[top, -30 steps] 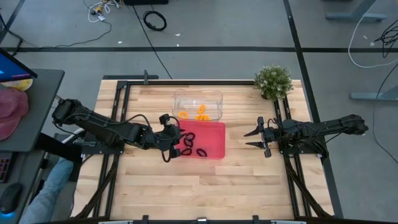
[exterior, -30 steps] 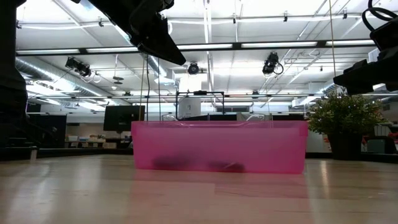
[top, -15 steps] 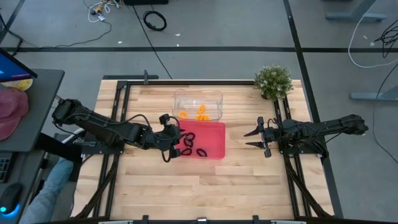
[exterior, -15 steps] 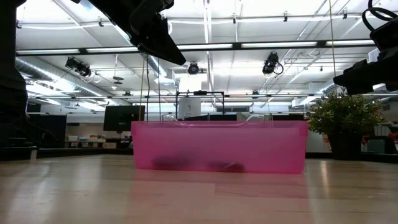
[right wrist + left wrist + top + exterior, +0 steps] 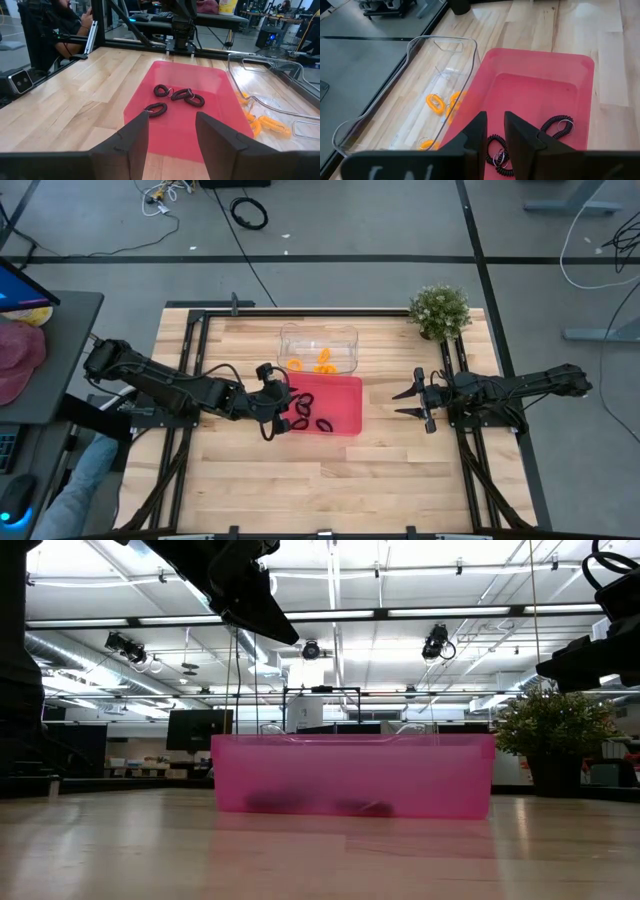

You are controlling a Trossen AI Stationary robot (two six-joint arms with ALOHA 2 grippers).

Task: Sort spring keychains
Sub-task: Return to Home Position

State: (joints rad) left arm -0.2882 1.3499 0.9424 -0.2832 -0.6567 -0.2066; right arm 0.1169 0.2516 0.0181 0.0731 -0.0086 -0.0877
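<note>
Several black spring keychains (image 5: 181, 94) lie on the floor of the pink tray (image 5: 345, 420) at mid-table; three show in the left wrist view (image 5: 557, 125). Orange spring keychains (image 5: 324, 361) lie in the clear container (image 5: 318, 332) just beyond the tray, and also show as orange keychains (image 5: 436, 103) in the left wrist view. My left gripper (image 5: 277, 404) hangs over the tray's left end, raised above the rim (image 5: 262, 610). Its fingers are a narrow gap apart (image 5: 494, 125) and hold nothing. My right gripper (image 5: 410, 402) waits right of the tray, open (image 5: 171, 131).
A potted plant (image 5: 440, 310) stands at the table's far right corner. Bare wood (image 5: 320, 480) stretches in front of the tray to the near edge. A person sits beyond the table's left side (image 5: 70, 22).
</note>
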